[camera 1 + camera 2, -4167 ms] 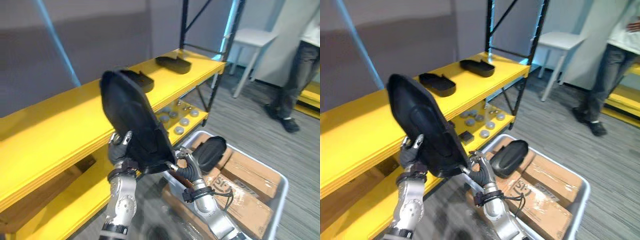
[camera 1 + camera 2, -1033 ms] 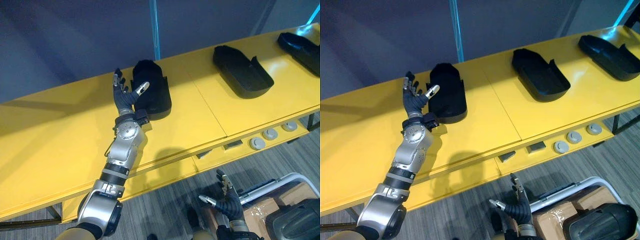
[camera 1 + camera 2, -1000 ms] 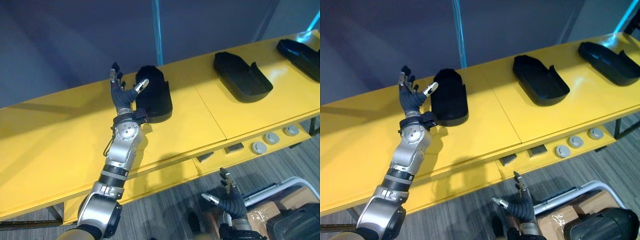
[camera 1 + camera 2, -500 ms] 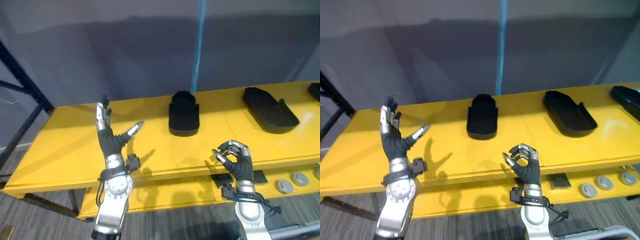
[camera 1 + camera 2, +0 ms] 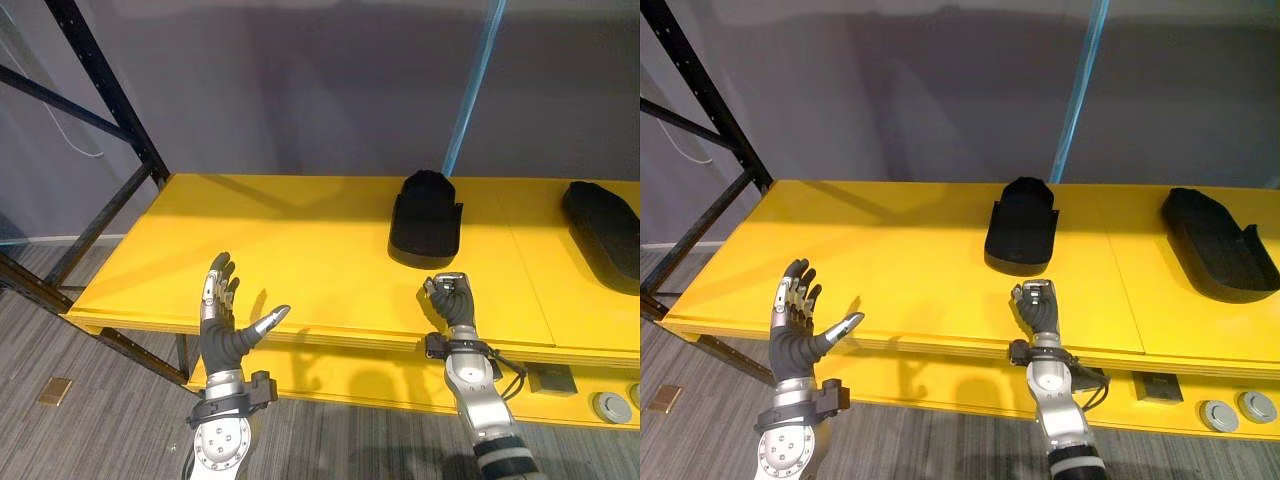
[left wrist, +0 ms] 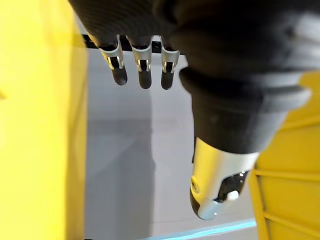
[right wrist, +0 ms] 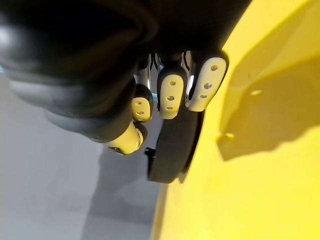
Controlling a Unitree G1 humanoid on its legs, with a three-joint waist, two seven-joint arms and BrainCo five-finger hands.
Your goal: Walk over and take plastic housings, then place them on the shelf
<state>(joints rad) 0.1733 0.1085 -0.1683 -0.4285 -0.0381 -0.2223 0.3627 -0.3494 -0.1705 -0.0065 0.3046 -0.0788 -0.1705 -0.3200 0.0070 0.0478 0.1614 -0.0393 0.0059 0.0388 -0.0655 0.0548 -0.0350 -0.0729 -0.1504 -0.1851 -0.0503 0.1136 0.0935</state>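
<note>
Housings [image 5: 426,213] on shelf [image 5: 250,240], apparently apart

2 black plastic housings lie flat on the top board of the yellow shelf [image 5: 300,250], well apart from each other. The left housing [image 5: 426,217] is a matte shell with a rounded far end and a smooth near end, set toward the back of the board. The right housing [image 5: 1220,255] is longer, its hollow side facing up inside a raised rim.
</note>
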